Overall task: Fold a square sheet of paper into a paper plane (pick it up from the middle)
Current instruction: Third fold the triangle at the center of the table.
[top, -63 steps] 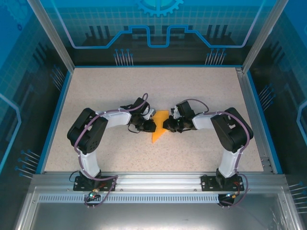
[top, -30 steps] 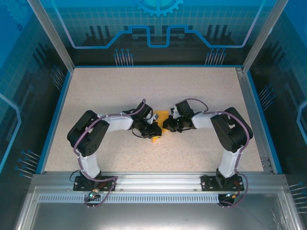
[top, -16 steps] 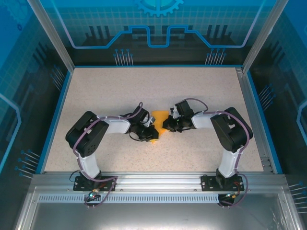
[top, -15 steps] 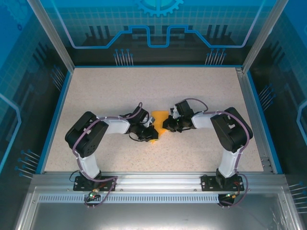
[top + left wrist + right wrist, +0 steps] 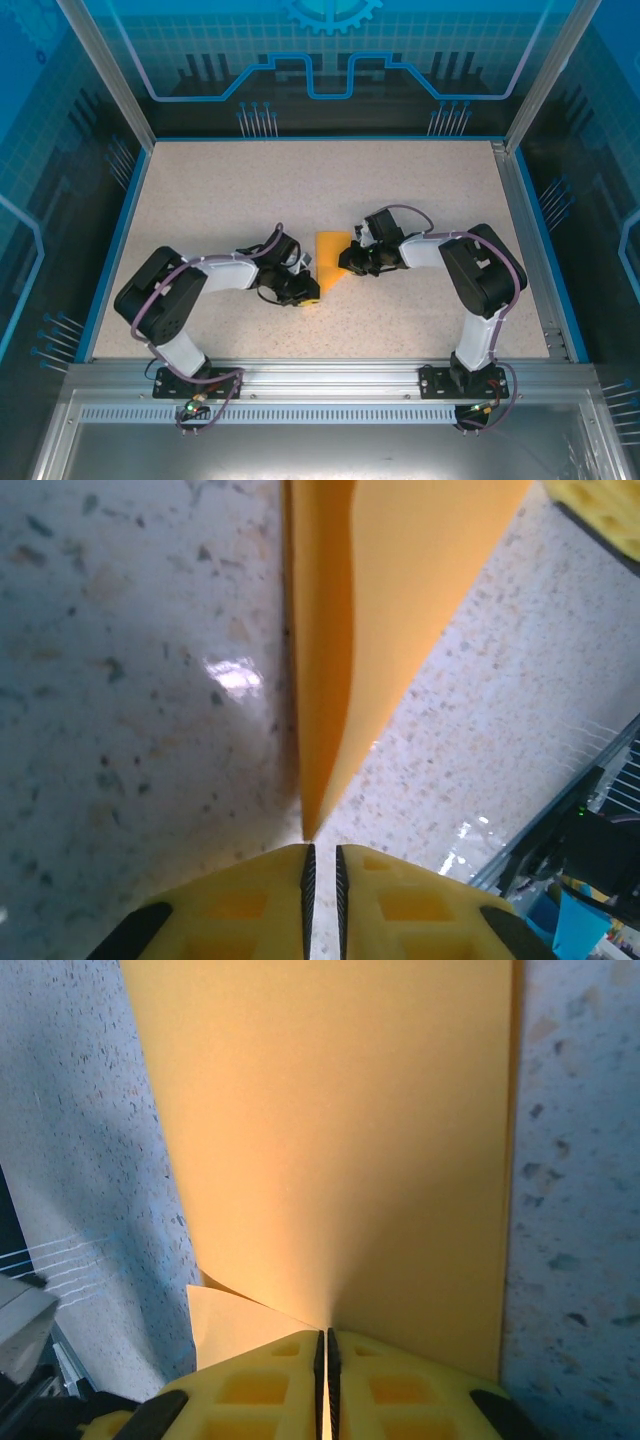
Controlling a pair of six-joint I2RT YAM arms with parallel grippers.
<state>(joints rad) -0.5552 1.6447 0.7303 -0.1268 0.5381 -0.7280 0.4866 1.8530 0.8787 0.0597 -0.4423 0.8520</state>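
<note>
The left gripper's point(image 5: 320, 848) yellow ribbed fingers point(image 5: 240, 900) are slightly open, with a narrow gap between them. The pointed tip of the thin orange-yellow folded paper sheet point(image 5: 385, 600) comes right up to that gap. The tip is not nipped. From this wrist view the paper widens away from the fingertips, one folded edge standing slightly proud along its left side, and it lies on the speckled beige tabletop point(image 5: 120, 680).

The right gripper's point(image 5: 325, 1333) yellow fingers point(image 5: 400, 1375) are slightly open at the paper point(image 5: 340, 1140), which runs straight into the narrow gap between them, so this one is not yet pinching the sheet at its edge. A paler flap of a lower layer point(image 5: 228, 1325) pokes out just left of those fingers. The sheet spreads broad and flat beyond them, with its right edge straight against the tabletop point(image 5: 570, 1210).

From above, the paper point(image 5: 328, 252) lies near the middle of the tabletop point(image 5: 400, 190), between the two grippers. Its broad square end points away from the arm bases and its narrow point slants toward the near left. The left gripper point(image 5: 305, 292) sits at that near point, and the right gripper point(image 5: 350, 263) sits at the sheet's right edge. Both arms reach inward low over the surface, trailing purple cables point(image 5: 225, 262). A blue rim point(image 5: 130, 230) borders the table
</note>
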